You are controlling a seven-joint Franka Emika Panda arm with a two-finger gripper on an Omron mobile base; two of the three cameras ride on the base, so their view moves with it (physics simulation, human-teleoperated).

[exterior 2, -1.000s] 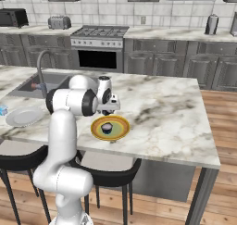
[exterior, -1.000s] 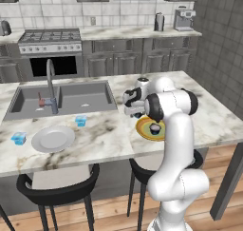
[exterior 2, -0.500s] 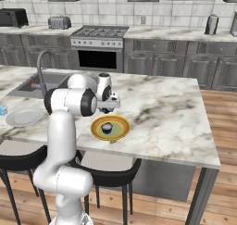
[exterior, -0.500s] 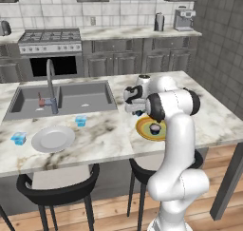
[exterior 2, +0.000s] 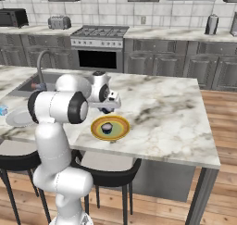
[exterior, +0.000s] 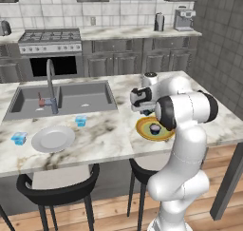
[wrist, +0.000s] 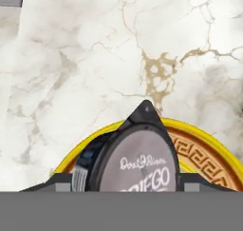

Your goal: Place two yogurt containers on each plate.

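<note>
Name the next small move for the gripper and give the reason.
Probably a short move over the yellow plate, then down. The gripper has its fingertips flanking a dark yogurt container right at the rim of the yellow plate, which appears gripped. The plate carries one dark cup so far. The held container is already above the rim, so it can move over the plate.

The counter (wrist: 71, 59) is white marble with grey and tan veins. One plate (wrist: 209, 154) has a yellow rim and an orange key-pattern band. The cup (wrist: 137, 163) is dark with a grey lettered lid. The other plate (exterior: 53, 139) is grey-white; two cups (exterior: 81, 121) (exterior: 19, 138) are light blue.
</note>
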